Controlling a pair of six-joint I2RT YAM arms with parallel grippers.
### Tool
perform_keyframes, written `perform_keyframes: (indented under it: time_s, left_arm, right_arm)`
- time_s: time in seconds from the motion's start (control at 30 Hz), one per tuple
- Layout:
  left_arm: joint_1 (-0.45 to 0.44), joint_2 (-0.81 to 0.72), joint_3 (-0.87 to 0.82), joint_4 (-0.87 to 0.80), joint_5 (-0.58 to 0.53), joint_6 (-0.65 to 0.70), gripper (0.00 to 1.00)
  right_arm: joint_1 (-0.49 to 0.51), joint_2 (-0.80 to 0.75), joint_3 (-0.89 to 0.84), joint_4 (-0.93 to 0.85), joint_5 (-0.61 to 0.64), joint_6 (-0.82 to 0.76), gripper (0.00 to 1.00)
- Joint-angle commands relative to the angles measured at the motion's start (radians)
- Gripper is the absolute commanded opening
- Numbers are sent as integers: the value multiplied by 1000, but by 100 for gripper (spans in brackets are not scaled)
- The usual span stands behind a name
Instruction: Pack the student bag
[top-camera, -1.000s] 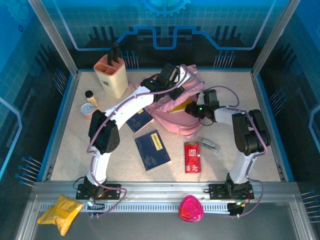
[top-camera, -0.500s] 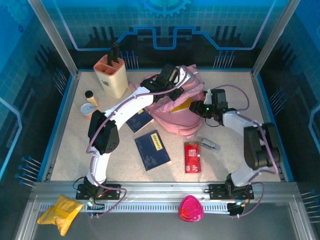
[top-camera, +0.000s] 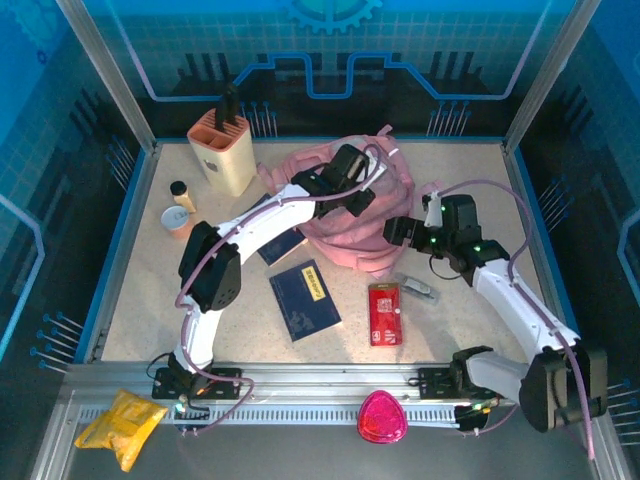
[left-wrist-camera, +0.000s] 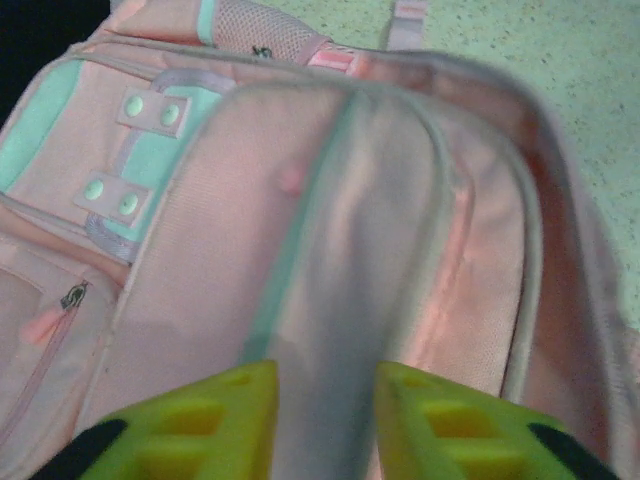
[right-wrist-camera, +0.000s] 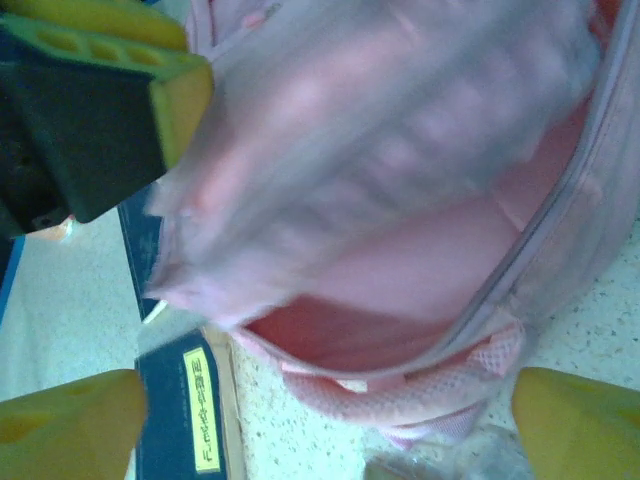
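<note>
The student bag (top-camera: 345, 238) lies at the back-middle of the desk (top-camera: 150, 290), its mouth gaping toward your right arm. Your left gripper (top-camera: 352, 190) sits on top of the bag. In the left wrist view its fingers (left-wrist-camera: 200, 430) stand partly apart with the pink top flap (left-wrist-camera: 340, 200) running between them; you cannot tell whether they actually pinch it. Your right gripper (right-wrist-camera: 330, 395) hangs just at the mouth, fingers spread wide, holding nothing.

The step in hand looks like letting go of the flap so the bag falls shut. Settle the flap first: open the left fingers, let it drop, and draw back from the bag; soft cloth will likely sag over the mouth once the hold is loose. Only then send the right arm for something loose, such as the dark blue booklet (top-camera: 305, 298) or the red packet (top-camera: 384, 313). Both lie flat on the desk, so expect to catch an edge. Bring the item in low, under the flap, clear of the zipper edge.
</note>
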Motion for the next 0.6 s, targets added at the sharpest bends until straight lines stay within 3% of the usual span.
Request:
perform_keyframes:
  time_s: [0.0, 0.17, 0.57]
  left_arm:
    - [-22, -138, -98, 54, 74, -126, 41]
    - [-39, -355, -339, 123, 45, -348, 57]
    - [-61, -815, -995, 146, -59, -891, 70]
  right_arm:
    - [22, -45, -13, -73, -52, -34, 100]
    - [37, -44, -12, -103, -111, -49, 100]
    - [253, 29, -78, -162, -39, -83, 95]
